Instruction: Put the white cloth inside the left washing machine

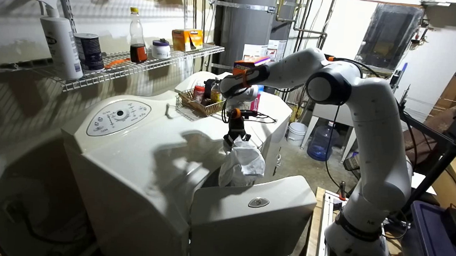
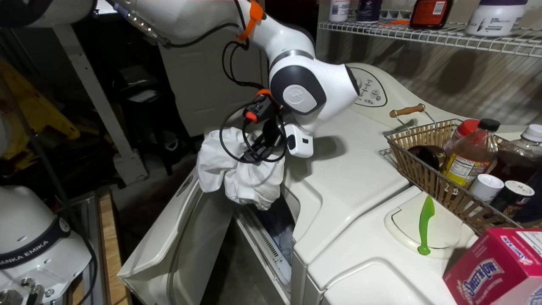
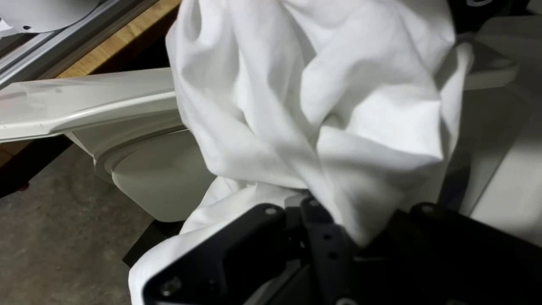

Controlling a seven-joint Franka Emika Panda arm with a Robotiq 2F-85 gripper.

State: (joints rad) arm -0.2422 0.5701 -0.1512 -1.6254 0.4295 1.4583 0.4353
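Note:
The white cloth hangs bunched from my gripper above the washing machine's open front door. In an exterior view the cloth is over the inner side of the door and the upper edge of the opening. The gripper points down and is shut on the cloth. In the wrist view the cloth fills the middle and is pinched between the dark fingers. The fingertips are partly covered by folds. The cream washing machine stands by the wall; its drum interior is mostly hidden.
A basket of bottles, a green plastic knife and a pink box sit on the machine tops. A wire shelf with bottles hangs above. The open door juts out toward the robot base.

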